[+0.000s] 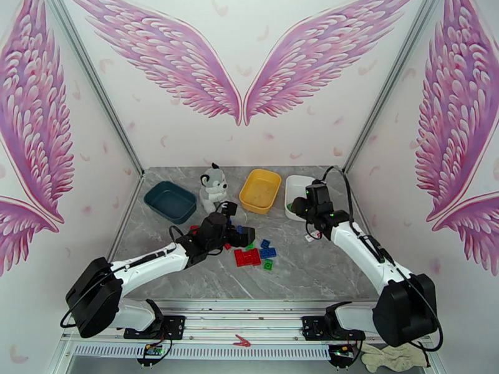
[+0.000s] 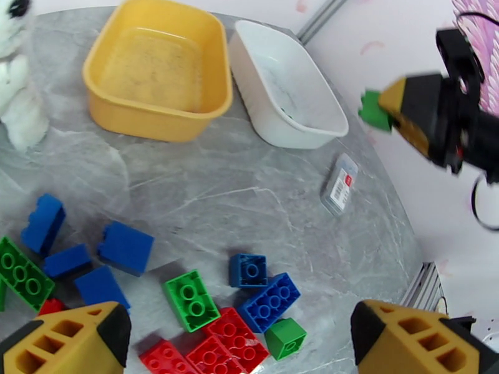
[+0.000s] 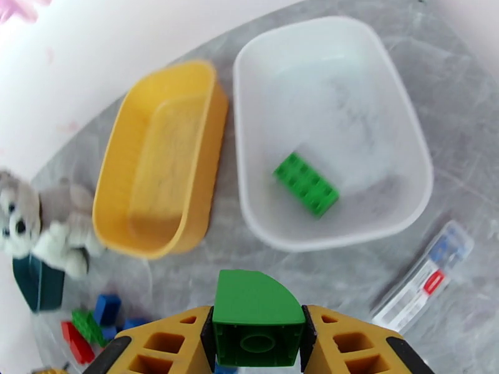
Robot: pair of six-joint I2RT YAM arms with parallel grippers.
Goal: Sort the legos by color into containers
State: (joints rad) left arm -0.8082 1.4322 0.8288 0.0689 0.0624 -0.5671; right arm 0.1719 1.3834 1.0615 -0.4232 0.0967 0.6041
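**Asker:** What does your right wrist camera give you that the overhead one doesn't?

**Me:** The grip. My right gripper (image 3: 259, 351) is clamped on a green brick with one rounded corner (image 3: 254, 305), its hollow underside turned to the lens. It hangs over the table just short of the white tray (image 3: 269, 76). From overhead that brick is too small to make out.

**Asker:** And the left wrist?

**Me:** My left gripper (image 2: 240, 336) has its fingers spread wide and holds nothing. It is above the loose legos (image 2: 249, 306), a scatter of red, blue and green ones on the table. That view also catches my right gripper side-on, with green poking out between the fingers.

**Asker:** What is in the trays?

**Me:** One green brick (image 3: 306, 184) lies flat in the white tray. The yellow tray (image 3: 156, 169) just beside it shows a bare floor. The dark teal tray (image 1: 169, 202) sits well to the left and looks plain dark inside from above. The plush dog (image 1: 213, 186) stands between the teal and yellow trays.

**Asker:** And the surroundings?

**Me:** A grey marbled table (image 1: 312, 272), with a small clear packet with a red-and-white label (image 2: 340, 184) lying near the white tray. The white walls are painted with pink wings (image 1: 181, 63).
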